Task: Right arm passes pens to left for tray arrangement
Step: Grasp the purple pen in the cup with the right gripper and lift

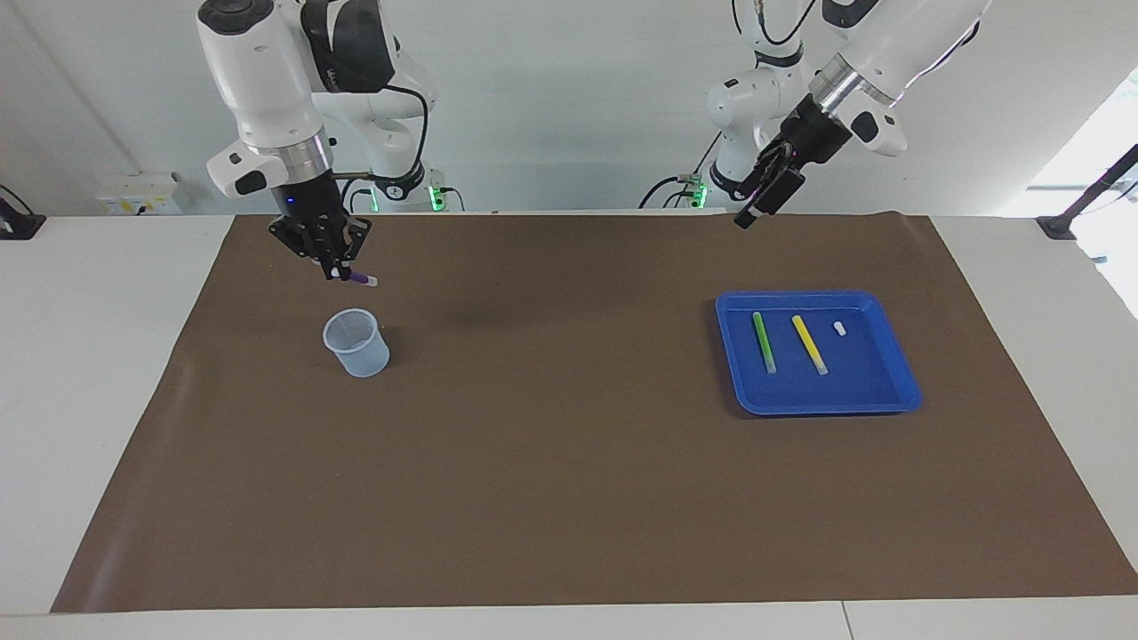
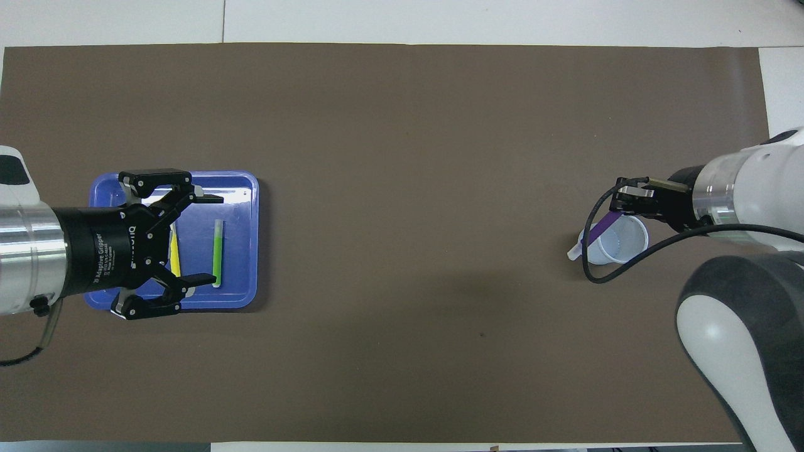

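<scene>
My right gripper (image 1: 336, 268) (image 2: 620, 204) is shut on the purple pen (image 1: 362, 279) (image 2: 603, 225), which it holds in the air just above the translucent cup (image 1: 356, 342) (image 2: 620, 242). The pen slants, with its pale end sticking out past the cup's rim. The blue tray (image 1: 871, 391) (image 2: 242, 188) lies at the left arm's end of the mat. In it lie the green pen (image 1: 763, 342) (image 2: 217, 251) and the yellow pen (image 1: 809, 344) (image 2: 176, 260) side by side. My left gripper (image 1: 754, 213) (image 2: 210, 238) hangs open and empty, high over the tray.
A tiny white pellet (image 1: 838, 327) lies in the tray beside the yellow pen. A brown mat (image 1: 569, 462) (image 2: 402, 125) covers most of the white table.
</scene>
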Action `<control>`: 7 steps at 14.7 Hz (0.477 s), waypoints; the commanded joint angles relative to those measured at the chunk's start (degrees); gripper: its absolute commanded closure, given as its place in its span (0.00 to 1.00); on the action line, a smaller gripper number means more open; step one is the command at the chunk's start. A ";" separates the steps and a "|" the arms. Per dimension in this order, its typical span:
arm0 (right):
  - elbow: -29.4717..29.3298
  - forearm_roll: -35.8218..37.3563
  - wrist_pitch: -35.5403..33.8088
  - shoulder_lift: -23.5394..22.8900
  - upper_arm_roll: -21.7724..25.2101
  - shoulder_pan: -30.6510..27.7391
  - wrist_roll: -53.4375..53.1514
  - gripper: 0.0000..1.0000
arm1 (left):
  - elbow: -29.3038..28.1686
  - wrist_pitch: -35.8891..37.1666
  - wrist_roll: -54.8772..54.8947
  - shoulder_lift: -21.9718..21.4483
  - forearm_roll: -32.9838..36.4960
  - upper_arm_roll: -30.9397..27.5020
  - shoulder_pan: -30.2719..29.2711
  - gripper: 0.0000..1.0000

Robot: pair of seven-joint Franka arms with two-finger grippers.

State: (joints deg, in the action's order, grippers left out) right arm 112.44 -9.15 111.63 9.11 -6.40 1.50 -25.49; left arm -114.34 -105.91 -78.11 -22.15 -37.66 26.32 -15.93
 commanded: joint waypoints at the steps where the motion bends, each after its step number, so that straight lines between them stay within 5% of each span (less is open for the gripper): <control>1: -2.74 -7.17 0.52 -1.46 -3.96 -0.27 -13.65 1.00 | -4.48 -7.18 -11.06 -3.85 -1.28 -0.39 3.52 0.00; 7: -6.26 -20.10 7.37 -3.13 -13.98 -0.18 -42.77 1.00 | -5.89 -9.84 -23.39 -6.23 -1.10 2.33 5.73 0.00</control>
State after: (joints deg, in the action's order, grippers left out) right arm 108.18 -25.66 117.90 7.32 -18.58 1.95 -62.72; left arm -118.25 -114.07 -98.46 -26.04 -37.74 27.35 -10.40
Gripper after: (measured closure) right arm 0.824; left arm 0.000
